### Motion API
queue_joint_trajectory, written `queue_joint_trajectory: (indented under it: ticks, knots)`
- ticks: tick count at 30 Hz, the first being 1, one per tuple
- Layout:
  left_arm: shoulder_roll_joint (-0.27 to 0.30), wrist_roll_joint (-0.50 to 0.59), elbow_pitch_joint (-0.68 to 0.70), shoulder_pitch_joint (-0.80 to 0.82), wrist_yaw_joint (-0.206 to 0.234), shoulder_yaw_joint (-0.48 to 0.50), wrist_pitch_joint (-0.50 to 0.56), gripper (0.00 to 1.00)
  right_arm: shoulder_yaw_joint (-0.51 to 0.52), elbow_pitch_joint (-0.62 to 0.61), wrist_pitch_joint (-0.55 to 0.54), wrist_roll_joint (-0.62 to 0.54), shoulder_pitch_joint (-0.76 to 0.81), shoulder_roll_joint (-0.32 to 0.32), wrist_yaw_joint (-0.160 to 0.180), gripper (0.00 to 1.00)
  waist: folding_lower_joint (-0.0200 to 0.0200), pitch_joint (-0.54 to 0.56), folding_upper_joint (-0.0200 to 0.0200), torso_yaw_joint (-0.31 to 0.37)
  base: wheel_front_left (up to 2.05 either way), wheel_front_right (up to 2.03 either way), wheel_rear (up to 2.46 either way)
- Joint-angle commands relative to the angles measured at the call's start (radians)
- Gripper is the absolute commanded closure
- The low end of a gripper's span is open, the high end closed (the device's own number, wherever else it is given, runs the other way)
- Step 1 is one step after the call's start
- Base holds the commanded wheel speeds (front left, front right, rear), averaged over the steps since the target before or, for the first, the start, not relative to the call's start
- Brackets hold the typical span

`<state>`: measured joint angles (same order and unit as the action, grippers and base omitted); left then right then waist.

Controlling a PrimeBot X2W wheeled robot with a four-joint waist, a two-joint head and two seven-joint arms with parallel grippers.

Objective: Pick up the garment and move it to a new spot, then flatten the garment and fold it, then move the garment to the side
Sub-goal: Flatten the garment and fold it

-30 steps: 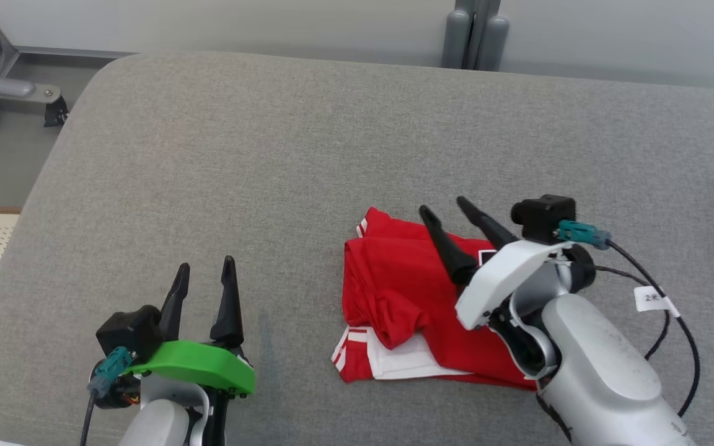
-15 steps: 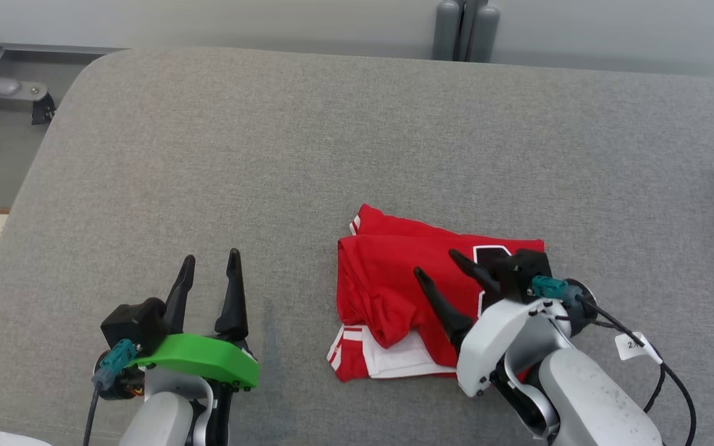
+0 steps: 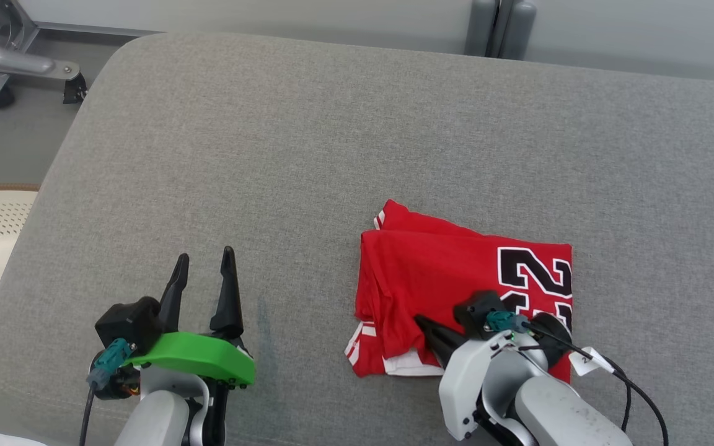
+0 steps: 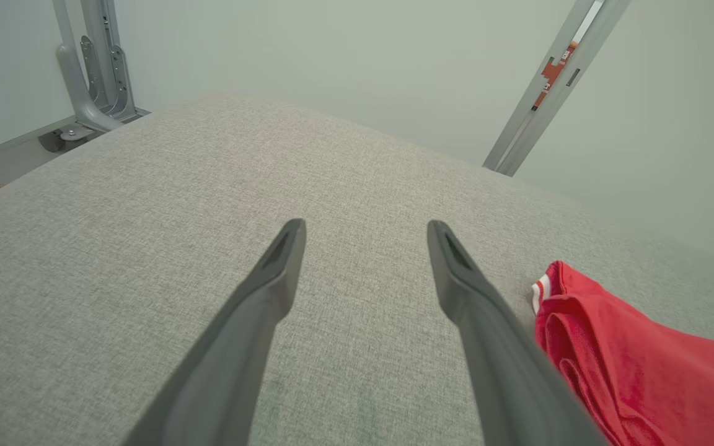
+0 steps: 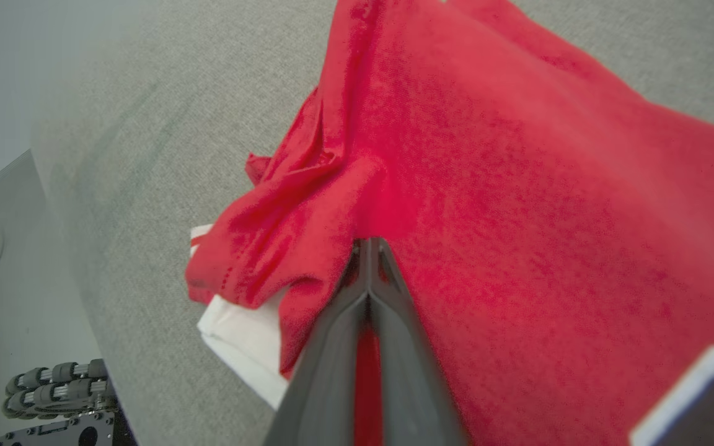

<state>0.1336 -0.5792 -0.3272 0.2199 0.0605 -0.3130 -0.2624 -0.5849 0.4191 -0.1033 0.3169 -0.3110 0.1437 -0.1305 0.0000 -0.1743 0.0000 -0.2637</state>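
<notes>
Now the red garment (image 3: 456,285) lies bunched and partly folded on the grey cushion (image 3: 270,155), towards the robot's right and close to the near edge. A black number with a white outline (image 3: 537,279) faces up on its right part, and white trim shows at its lower left corner.

The right gripper (image 3: 422,322) sits at the near edge of the garment with its fingers pressed together. In the right wrist view the right gripper (image 5: 367,243) has its two fingers closed on a fold of the red cloth (image 5: 518,186), and a strip of red shows between them lower down.

The left gripper (image 3: 205,254) is over bare cushion to the left of the garment, well apart from it. Its fingers are spread wide and have hold of nothing. In the left wrist view the left gripper (image 4: 366,224) has the grey fabric showing between its fingers, and the garment (image 4: 630,365) lies just beyond the right one.

A grey metal frame (image 3: 10,62) stands on the floor past the far left corner of the cushion
</notes>
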Motion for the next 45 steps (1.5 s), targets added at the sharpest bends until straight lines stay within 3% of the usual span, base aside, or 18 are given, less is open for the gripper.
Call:
queue_joint_trajectory:
  ticks: [1, 11, 17, 20, 21, 22, 38, 45]
  knots:
    - [-0.004, 0.008, -0.002, 0.011, -0.008, 0.005, -0.003, 0.00, -0.023, 0.019, 0.010, 0.016, -0.020, -0.009, 0.000, 1.00, 0.0000, -0.003, 0.0000, -0.004, 0.00, 0.00, 0.00]
    - [-0.011, 0.017, -0.012, 0.017, -0.012, 0.013, -0.003, 0.00, -0.171, 0.145, 0.035, 0.082, -0.100, -0.050, 0.000, 1.00, 0.0000, -0.004, 0.0000, -0.006, 0.00, 0.00, 0.00]
    - [-0.010, 0.020, -0.010, 0.006, -0.015, 0.022, -0.003, 0.00, -0.148, 0.155, 0.126, 0.090, -0.141, -0.053, 0.000, 0.99, 0.0000, 0.004, 0.0000, 0.010, 0.00, 0.00, 0.00]
    - [-0.010, 0.028, -0.009, 0.005, -0.017, 0.023, -0.003, 0.00, -0.098, 0.139, 0.175, 0.082, -0.147, -0.054, 0.000, 0.60, 0.0000, 0.015, 0.0000, 0.026, 0.00, 0.00, 0.00]
    - [-0.012, 0.030, -0.007, 0.006, -0.018, 0.023, -0.003, 0.00, -0.074, 0.131, 0.193, 0.076, -0.146, -0.053, 0.000, 0.39, 0.0000, 0.019, 0.0000, 0.034, 0.00, 0.00, 0.00]
    - [-0.014, 0.033, -0.006, 0.008, -0.019, 0.022, -0.003, 0.00, -0.053, 0.125, 0.207, 0.070, -0.142, -0.053, 0.000, 0.00, 0.0000, 0.022, 0.0000, 0.040, 0.00, 0.00, 0.00]
    - [-0.063, 0.082, -0.013, -0.031, -0.051, 0.050, -0.003, 0.00, 0.449, -0.119, 0.272, -0.120, 0.131, -0.067, 0.000, 0.00, 0.0000, 0.096, 0.0000, 0.175, 0.00, 0.00, 0.00]
    - [-0.070, 0.110, -0.004, -0.102, -0.059, 0.090, -0.003, 0.00, 0.533, -0.211, 0.267, -0.158, 0.235, -0.089, 0.000, 0.00, 0.0000, 0.133, 0.0000, 0.199, 0.00, 0.00, 0.00]
